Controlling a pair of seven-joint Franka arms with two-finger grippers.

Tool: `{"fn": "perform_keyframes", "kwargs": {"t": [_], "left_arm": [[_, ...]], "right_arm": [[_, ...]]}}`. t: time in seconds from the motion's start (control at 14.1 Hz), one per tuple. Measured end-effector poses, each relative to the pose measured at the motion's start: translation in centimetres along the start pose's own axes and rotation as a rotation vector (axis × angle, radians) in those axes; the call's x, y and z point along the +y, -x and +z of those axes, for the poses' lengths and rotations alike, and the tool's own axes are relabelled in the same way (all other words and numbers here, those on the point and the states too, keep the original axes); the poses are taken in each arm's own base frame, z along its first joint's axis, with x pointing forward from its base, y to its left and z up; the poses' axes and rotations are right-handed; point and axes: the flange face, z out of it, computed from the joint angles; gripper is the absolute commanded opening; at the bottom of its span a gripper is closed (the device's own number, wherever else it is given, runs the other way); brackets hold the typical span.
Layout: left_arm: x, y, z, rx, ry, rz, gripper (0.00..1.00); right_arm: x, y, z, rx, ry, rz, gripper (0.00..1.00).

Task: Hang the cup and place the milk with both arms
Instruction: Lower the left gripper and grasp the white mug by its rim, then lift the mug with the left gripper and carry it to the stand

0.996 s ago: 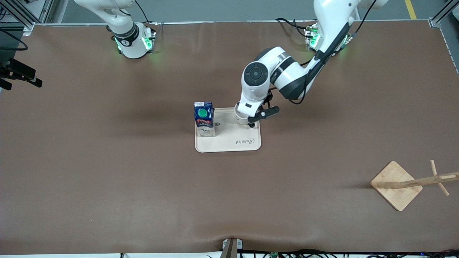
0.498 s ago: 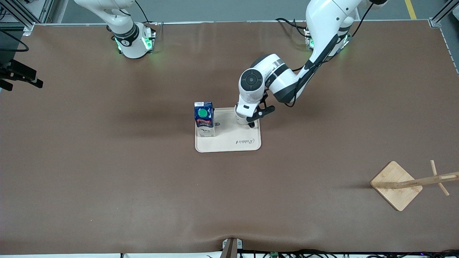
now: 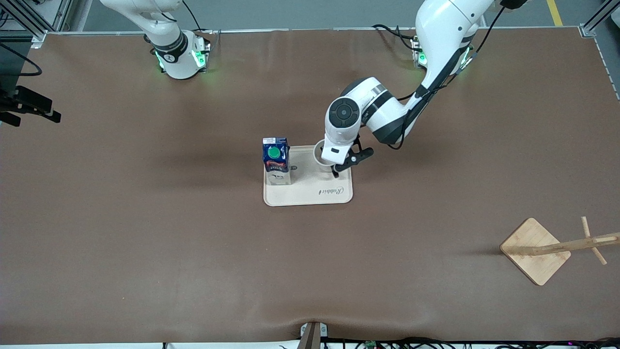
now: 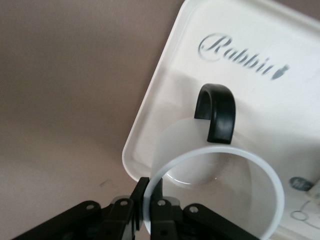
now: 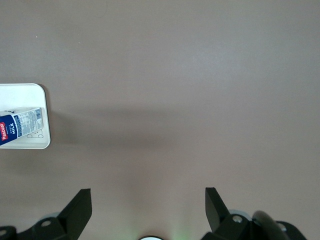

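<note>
Clearly, our left arm [image 3: 387, 109] reaches down from its base at the table's edge, elbow bent, wrist pointing down at the cream tray [image 3: 310, 194] in the middle of the table. Our left gripper [image 3: 334, 162] is clamped on the rim of the cup [image 3: 319, 152]: in the left wrist view we see one finger [image 4: 131, 216] outside the white wall and one inside it, pinching the rim of the cup [image 4: 220, 195] on the side away from its black handle [image 4: 216, 112]. The cup sits over the tray's corner toward the left arm's end; whether it touches the tray we cannot tell.

The milk [image 3: 275, 160] stands upright on the tray, at the end toward the right arm, green cap on top. It is near the cup but apart from it. The tray carries the word "Rabbit" [image 4: 240, 54] in grey script.

Our right arm [image 3: 164, 34] waits, only its base, lower links and gripper showing in the front view. The right gripper [image 5: 147, 212] hangs over bare brown table [image 5: 190, 75] with its fingers spread wide, holding nothing; its wrist view catches the tray's end and the milk carton [image 5: 20, 127].

A wooden cup stand [image 3: 535, 249] with a square base and a pegged post sits well apart from the tray, toward the left arm's end and nearer to the front camera. Nothing lies between it and the tray.
</note>
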Motion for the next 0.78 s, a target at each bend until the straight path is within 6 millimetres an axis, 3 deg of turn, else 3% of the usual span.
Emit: {"fn": "perform_keyframes", "kwargs": {"t": [0.21, 0.43, 0.57, 0.78], "left_arm": [[0.0, -2.5, -3.4, 0.078, -0.008, 0.006, 0.00], [-1.7, -5.9, -10.4, 0.166, -0.053, 0.018, 0.00], [-4.6, -9.0, -15.2, 0.224, -0.067, 0.071, 0.00], [-10.2, -14.6, -20.6, 0.269, -0.056, 0.139, 0.00]], "right_arm": [[0.5, -0.3, 0.7, -0.021, -0.003, 0.008, 1.00], [0.3, -0.3, 0.8, -0.035, -0.005, 0.005, 1.00], [0.3, -0.3, 0.7, -0.038, -0.006, 0.005, 1.00], [0.4, -0.8, 1.7, -0.061, -0.009, 0.006, 1.00]]}}
